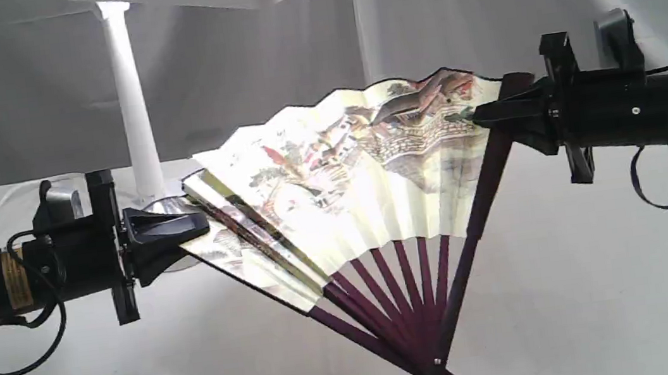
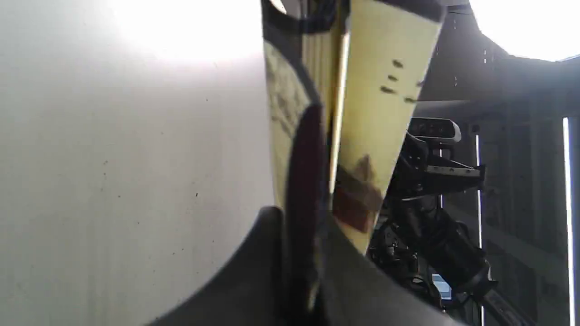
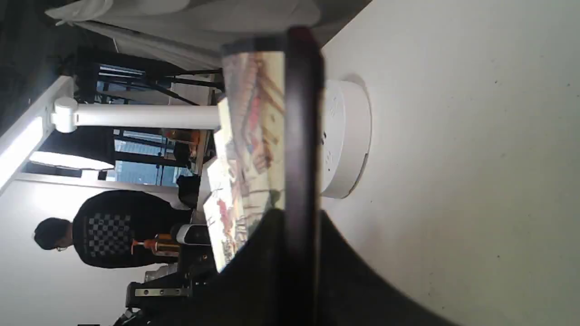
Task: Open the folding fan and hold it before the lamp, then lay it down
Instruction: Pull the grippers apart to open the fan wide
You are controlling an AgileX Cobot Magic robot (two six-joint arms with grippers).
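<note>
The folding fan (image 1: 364, 171) hangs spread about two thirds open above the table, its pivot low at the front. My left gripper (image 1: 201, 224) is shut on the fan's left guard, where several pleats are still bunched. My right gripper (image 1: 481, 113) is shut on the top of the right maroon guard. The white lamp (image 1: 131, 104) stands behind the fan's left part, its bar head lit. In the left wrist view the dark guard (image 2: 306, 181) runs between my fingers. In the right wrist view the guard (image 3: 301, 136) crosses the lamp's round base (image 3: 349, 136).
A white cloth covers the table (image 1: 575, 285) and a grey curtain hangs behind. Black cables loop under both arms. A person in a black top (image 3: 108, 235) stands off beyond the table in the right wrist view.
</note>
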